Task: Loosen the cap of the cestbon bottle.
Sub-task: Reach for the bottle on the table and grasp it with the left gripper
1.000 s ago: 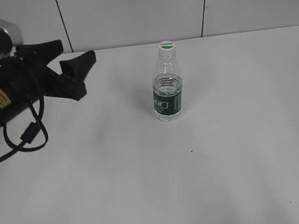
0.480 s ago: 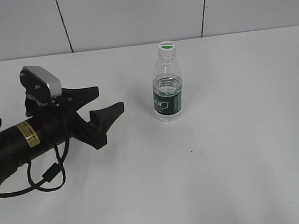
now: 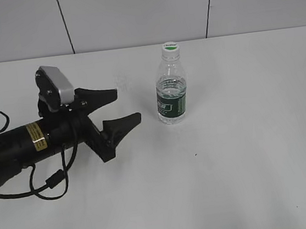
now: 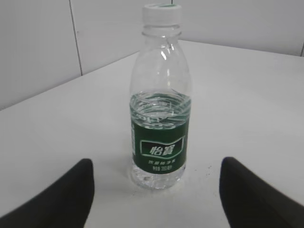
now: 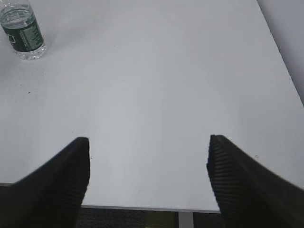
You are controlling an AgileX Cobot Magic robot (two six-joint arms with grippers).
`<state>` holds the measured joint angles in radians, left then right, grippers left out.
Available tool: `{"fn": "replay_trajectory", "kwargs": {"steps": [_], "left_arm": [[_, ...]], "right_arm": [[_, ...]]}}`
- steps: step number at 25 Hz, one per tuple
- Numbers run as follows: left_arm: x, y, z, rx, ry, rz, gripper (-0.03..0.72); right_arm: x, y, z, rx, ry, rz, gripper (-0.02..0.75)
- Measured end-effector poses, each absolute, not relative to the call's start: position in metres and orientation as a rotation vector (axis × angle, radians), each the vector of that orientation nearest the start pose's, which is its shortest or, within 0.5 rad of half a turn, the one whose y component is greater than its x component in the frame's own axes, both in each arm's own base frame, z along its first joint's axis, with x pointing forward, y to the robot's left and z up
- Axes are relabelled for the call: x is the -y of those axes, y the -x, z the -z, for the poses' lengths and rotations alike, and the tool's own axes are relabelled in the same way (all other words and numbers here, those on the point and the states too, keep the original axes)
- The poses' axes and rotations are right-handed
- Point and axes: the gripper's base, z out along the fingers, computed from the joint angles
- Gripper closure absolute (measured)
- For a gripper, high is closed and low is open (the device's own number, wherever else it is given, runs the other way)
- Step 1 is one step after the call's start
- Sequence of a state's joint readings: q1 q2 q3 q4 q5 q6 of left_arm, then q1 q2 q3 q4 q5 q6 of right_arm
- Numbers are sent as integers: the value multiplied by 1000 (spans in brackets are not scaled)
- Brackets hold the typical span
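Note:
The cestbon bottle stands upright on the white table, clear with a dark green label and water in it to just above the label. Its white cap with a green mark sits on the neck. In the left wrist view the bottle stands straight ahead with its cap at the top. My left gripper is open and empty, low over the table, a short way left of the bottle; its fingertips frame the bottle's base. My right gripper is open and empty, far from the bottle, and is not in the exterior view.
The white table runs back to a grey panelled wall. Its front edge shows in the right wrist view, its right edge too. My left arm's black body and cable lie over the table's left side.
My left arm has swung down from the back left and moved right toward the bottle, its open fingers now pointing at it. The bottle has not moved.

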<state>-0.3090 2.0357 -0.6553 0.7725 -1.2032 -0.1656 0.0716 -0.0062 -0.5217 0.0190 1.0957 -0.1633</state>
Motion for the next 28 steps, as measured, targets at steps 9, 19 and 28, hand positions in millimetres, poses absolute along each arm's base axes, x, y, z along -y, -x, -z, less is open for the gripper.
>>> {"fn": "replay_trajectory", "kwargs": {"steps": [9, 19, 28], "left_arm": [[178, -291, -104, -1508, -925, 761, 100], [203, -300, -82, -1532, -900, 780, 98], [226, -312, -62, -1547, -845, 778, 98]], "right_arm": [[-1, 10, -280, -2037, 242, 34, 150], [-1, 10, -280, -2037, 242, 34, 150], [-1, 10, -280, -2037, 242, 34, 150]]}}
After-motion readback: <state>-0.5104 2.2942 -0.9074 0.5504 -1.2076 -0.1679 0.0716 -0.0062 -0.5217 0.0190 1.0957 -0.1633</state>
